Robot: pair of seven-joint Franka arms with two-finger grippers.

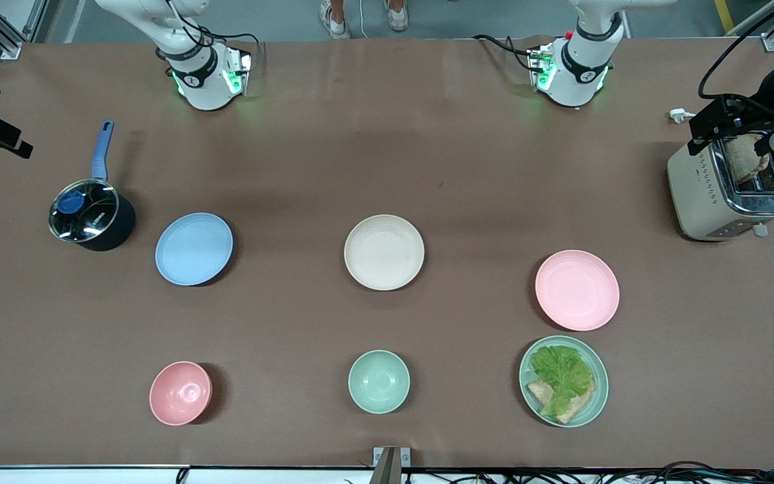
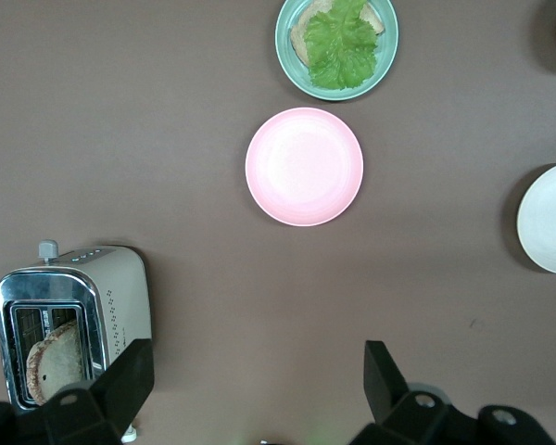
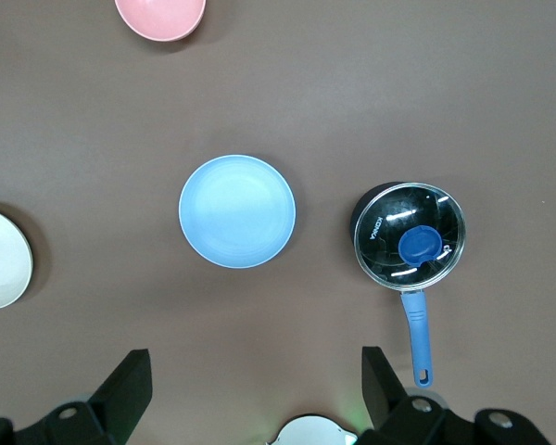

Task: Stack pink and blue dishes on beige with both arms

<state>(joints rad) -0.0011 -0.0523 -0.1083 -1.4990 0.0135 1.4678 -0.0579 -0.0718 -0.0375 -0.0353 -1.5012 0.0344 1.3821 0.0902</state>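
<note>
The beige plate (image 1: 384,252) lies mid-table, also showing at the edge of both wrist views (image 2: 551,218) (image 3: 0,258). The pale blue plate (image 1: 193,248) (image 3: 237,211) rests toward the right arm's end, beside a pot. Toward the left arm's end lies the pale pink plate (image 1: 577,290) (image 2: 304,166). All three plates are bare and apart from one another. My left gripper (image 2: 258,362) hangs open high over the table beside the toaster, holding nothing. High over the right arm's end near the pot, my right gripper (image 3: 255,366) is open and empty too.
A lidded black pot with a blue handle (image 1: 90,214) stands beside the blue plate. A toaster with bread (image 1: 729,191) sits at the left arm's end. Nearer the front camera are a pink bowl (image 1: 180,393), a mint-green bowl (image 1: 379,381) and a green plate with lettuce and bread (image 1: 564,381).
</note>
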